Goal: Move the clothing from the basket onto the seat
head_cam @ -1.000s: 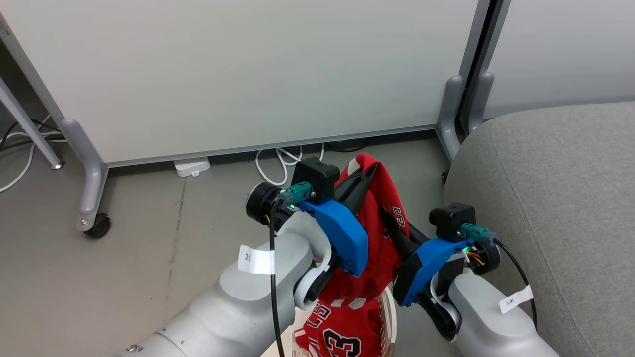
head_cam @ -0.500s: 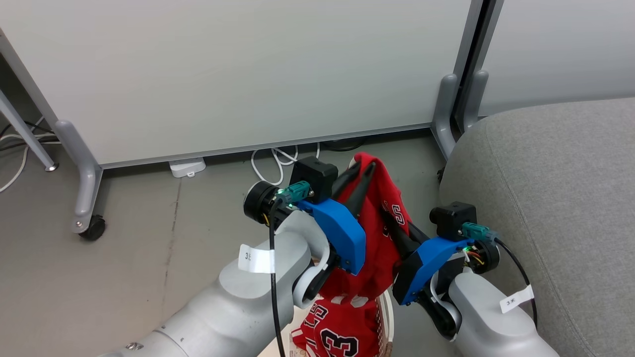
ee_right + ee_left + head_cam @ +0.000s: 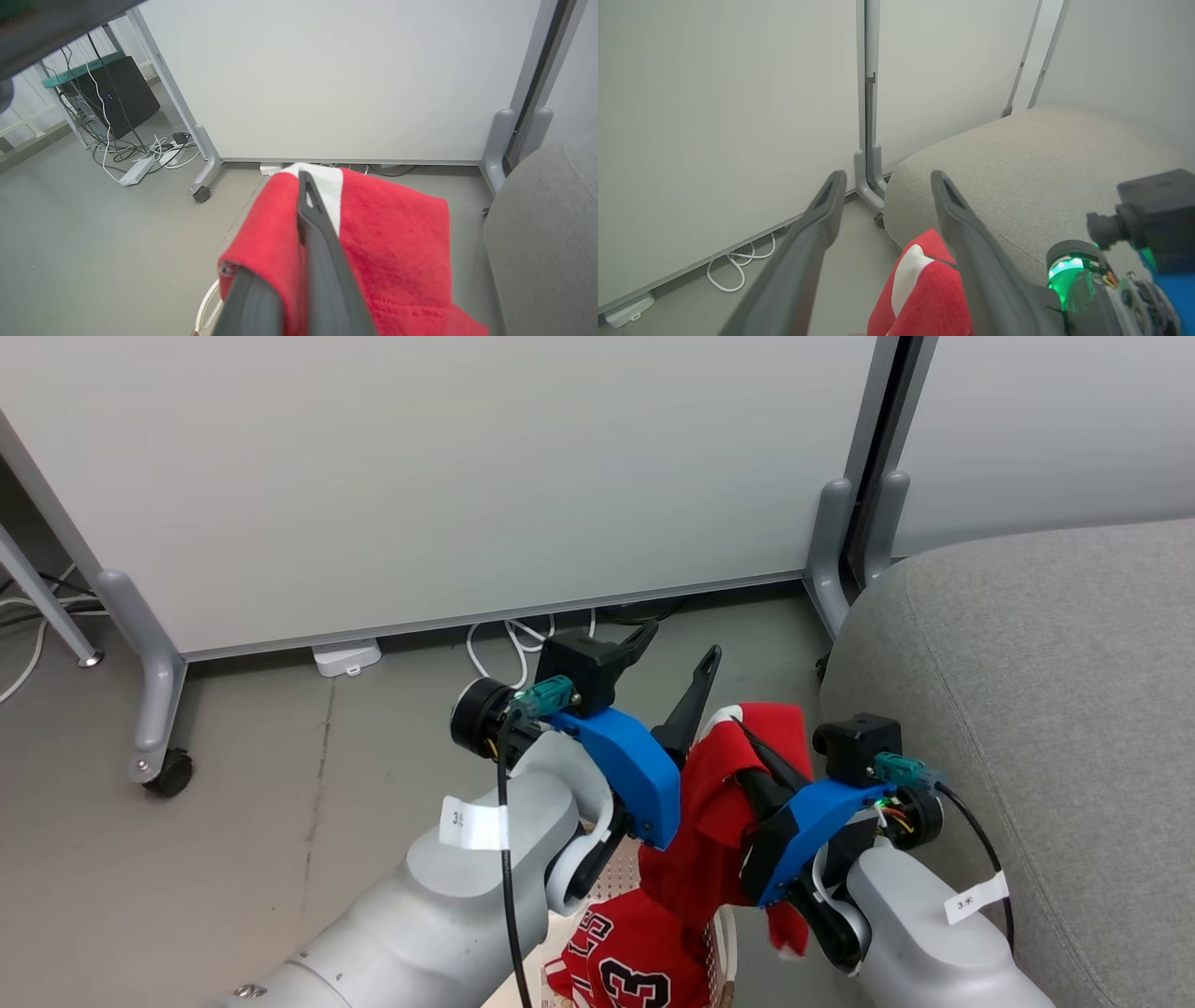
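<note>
Red garment [image 3: 738, 775], position? (M.)

Held by the right gripper [image 3: 752, 751], jaws pressed together on a fold. Cloth drapes over the left finger only and hangs below it, with white trim near the tips. (R.)

Left gripper? (M.)

Left gripper [image 3: 680, 644]: jaws spread wide, just left of the held cloth, tips above it. Cannot tell whether they touch it. (R.)

Second piece? (M.)

Numbered garment [image 3: 644, 980], "23" showing, lies in the basket [image 3: 624, 875], below both sets of jaws. (R.)

Seat? (M.)

Grey seat [image 3: 1027, 691] is near, to the right of the right jaws, apart from the cloth. White partition [image 3: 467, 476] and grey floor [image 3: 280, 803] lie beyond the fingertips. (R.)
</note>
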{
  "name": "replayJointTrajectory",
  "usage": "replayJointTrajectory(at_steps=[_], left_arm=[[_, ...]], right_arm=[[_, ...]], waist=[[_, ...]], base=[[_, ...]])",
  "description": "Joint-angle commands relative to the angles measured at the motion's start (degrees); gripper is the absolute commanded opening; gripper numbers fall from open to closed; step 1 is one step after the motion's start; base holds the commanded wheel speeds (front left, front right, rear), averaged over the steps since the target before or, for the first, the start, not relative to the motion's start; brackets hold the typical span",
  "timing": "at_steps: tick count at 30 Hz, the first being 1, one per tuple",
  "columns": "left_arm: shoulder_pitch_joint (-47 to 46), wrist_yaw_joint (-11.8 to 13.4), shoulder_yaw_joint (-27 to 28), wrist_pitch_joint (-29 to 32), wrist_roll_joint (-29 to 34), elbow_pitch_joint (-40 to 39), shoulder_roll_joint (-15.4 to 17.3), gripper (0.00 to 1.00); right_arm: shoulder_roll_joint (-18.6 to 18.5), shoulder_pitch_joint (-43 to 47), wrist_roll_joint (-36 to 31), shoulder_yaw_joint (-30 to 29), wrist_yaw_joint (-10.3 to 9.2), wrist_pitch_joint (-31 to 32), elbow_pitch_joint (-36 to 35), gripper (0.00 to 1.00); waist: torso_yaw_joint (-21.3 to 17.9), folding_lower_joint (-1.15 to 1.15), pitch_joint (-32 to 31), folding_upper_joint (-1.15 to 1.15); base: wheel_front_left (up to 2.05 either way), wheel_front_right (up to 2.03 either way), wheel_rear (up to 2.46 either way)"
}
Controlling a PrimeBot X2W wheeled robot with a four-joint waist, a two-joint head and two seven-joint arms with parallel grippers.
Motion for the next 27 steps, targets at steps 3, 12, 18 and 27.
replayJointTrajectory(at_steps=[3, 12, 18, 27], left_arm=[[1.75, 0.60, 2.86, -0.42, 1.89, -1.10, 0.42, 1.00], [13.09, 2.15, 15.86, -0.43, 14.64, -11.33, 4.33, 1.00], [21.55, 1.18, 24.22, -0.43, 22.87, -16.13, 6.72, 1.00], [31.86, -0.68, 35.84, -0.43, 30.66, -19.25, 6.86, 1.00]], right_arm=[[-0.11, 0.62, -0.48, -0.92, 0.01, -0.33, -0.39, 0.00], [-0.11, 1.05, -1.35, -2.00, 0.01, -0.33, -1.51, 0.00], [-0.11, 1.30, -1.50, -1.98, 0.01, -0.33, -2.53, 0.00], [-0.11, 2.23, -1.92, -2.06, 0.01, -0.33, -4.03, 0.00]], waist=[[-0.02, 0.00, 0.08, 0.00], [-0.55, 0.00, 0.62, 0.00], [-1.28, 0.00, 0.94, 0.00], [-2.30, 0.00, 0.66, 0.00]], base=[[0.00, 0.00, 0.00], [0.00, 0.00, 0.00], [0.00, 0.00, 0.00], [0.00, 0.00, 0.00]])
